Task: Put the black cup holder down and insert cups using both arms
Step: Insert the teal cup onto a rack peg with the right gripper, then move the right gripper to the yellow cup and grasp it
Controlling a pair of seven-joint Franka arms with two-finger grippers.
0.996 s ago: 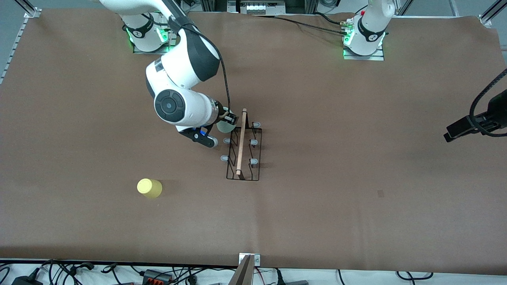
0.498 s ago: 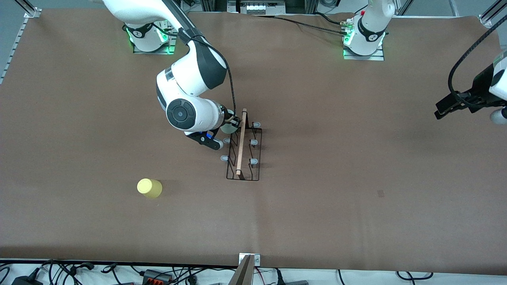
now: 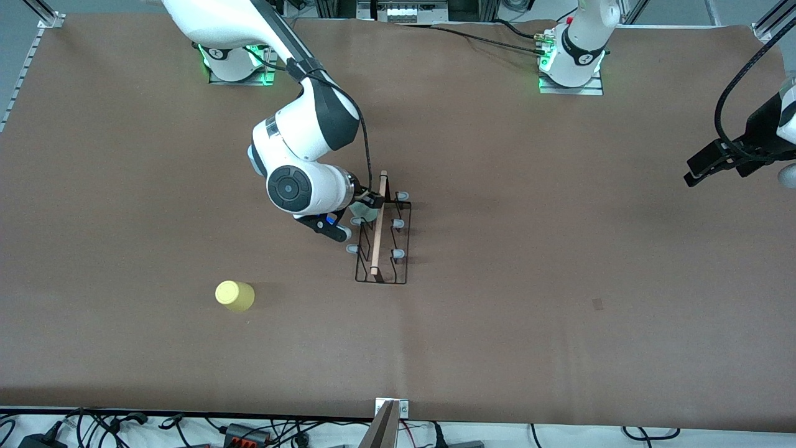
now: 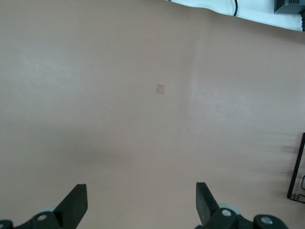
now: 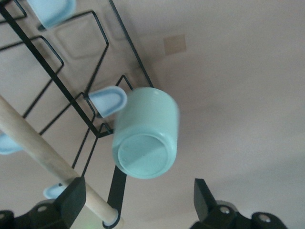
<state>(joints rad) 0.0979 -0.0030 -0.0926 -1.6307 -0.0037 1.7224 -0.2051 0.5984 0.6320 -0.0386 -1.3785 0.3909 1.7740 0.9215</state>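
Yellow plastic sits lowest in the frame: the yellow cup (image 3: 234, 295) stands alone, mouth down, awaiting pickup. At mid-frame stands the black cup holder (image 3: 380, 239). The mint cup (image 5: 147, 135) is upended at a peg (image 5: 109, 99) on the holder; we cannot tell if it is seated. The right gripper (image 5: 139, 183) straddles it, fingers wide and not touching. At the frame's edge the left gripper (image 4: 140, 187) waits wide open over bare table (image 4: 119, 95).

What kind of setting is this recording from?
Likely a robotics lab bench: a table under brown paper, aluminium frame posts at its corners, loose power cables along its edge, and two bolted-down arm bases.
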